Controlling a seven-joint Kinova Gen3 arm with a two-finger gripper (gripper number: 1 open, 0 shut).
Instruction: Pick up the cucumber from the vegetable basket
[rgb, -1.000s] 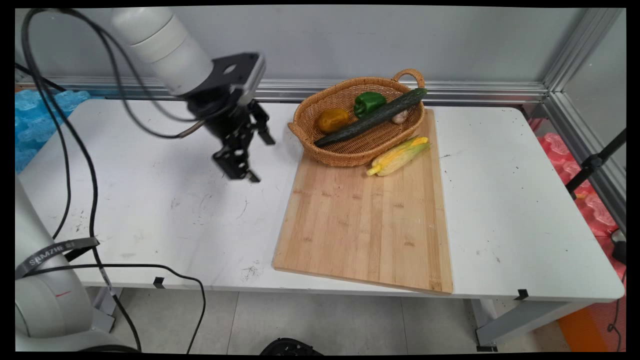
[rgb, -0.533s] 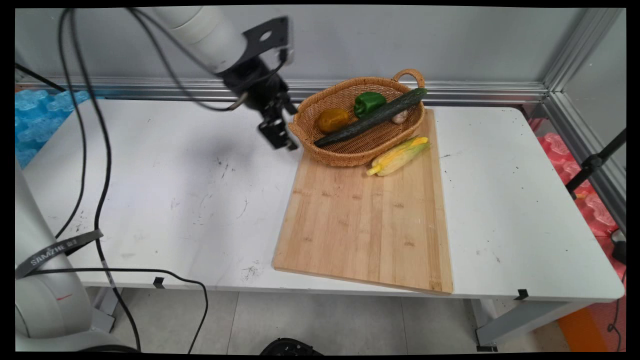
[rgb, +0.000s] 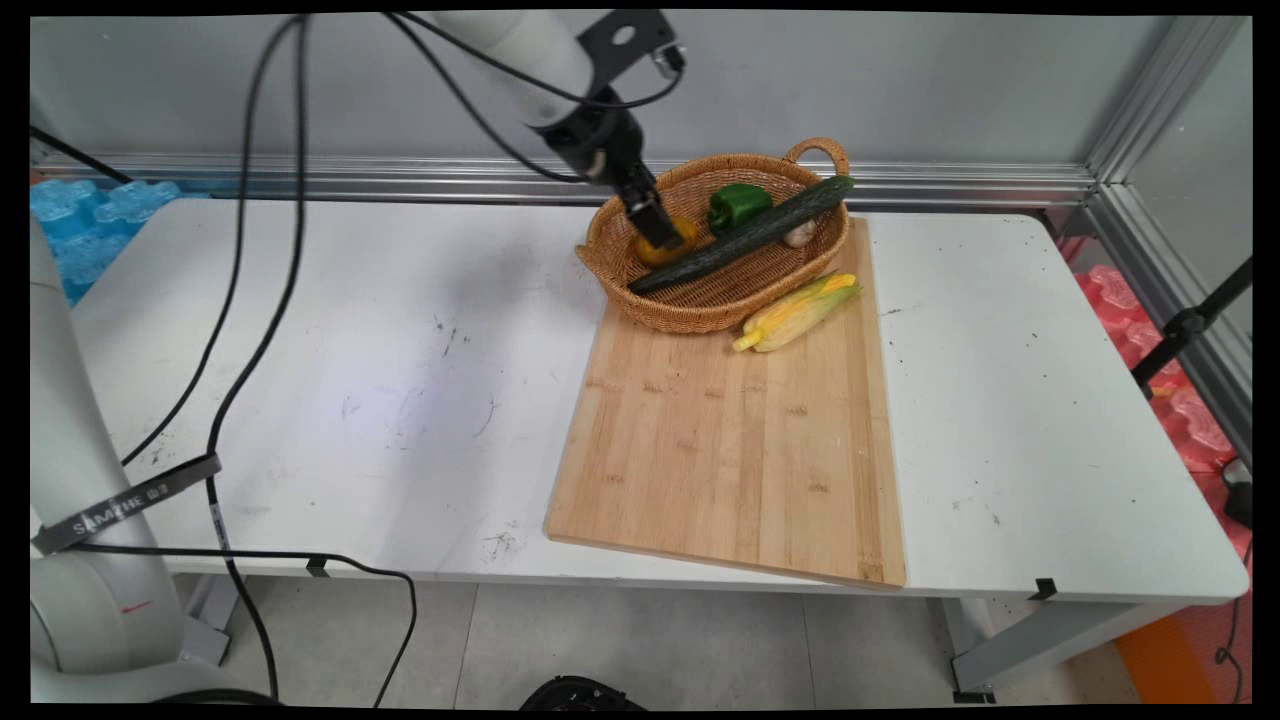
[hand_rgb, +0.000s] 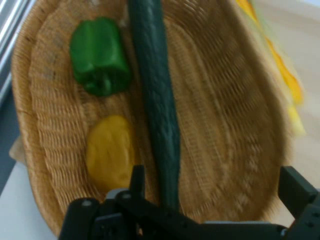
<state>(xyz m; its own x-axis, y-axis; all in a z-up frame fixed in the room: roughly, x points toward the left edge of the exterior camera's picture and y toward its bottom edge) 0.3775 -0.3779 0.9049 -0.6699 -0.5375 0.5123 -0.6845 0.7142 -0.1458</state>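
Observation:
My gripper (rgb: 655, 228) hangs open over the left end of a wicker basket (rgb: 700, 312), just above a yellow pepper (rgb: 678, 240). In the hand view the gripper (hand_rgb: 217, 185) spans the near end of a long dark cucumber (hand_rgb: 157, 95), with the yellow pepper (hand_rgb: 110, 152) just left of the left finger. A green pepper (hand_rgb: 99, 55) lies farther along the woven basket floor (hand_rgb: 225, 100). In the main view the cucumber (rgb: 745, 235) lies slantwise across the basket, the green pepper (rgb: 738, 205) behind it and a small white bulb (rgb: 800, 235) beside it. Nothing is held.
The basket stands on the far end of a wooden cutting board (rgb: 730, 450). A corn cob (rgb: 795, 312) in its husk lies on the board by the basket's front right. The white table (rgb: 330, 380) spreads to both sides. Black cables hang from the arm at left.
The gripper has travelled right and toward the wall, from above the bare table left of the board to above the basket's left end.

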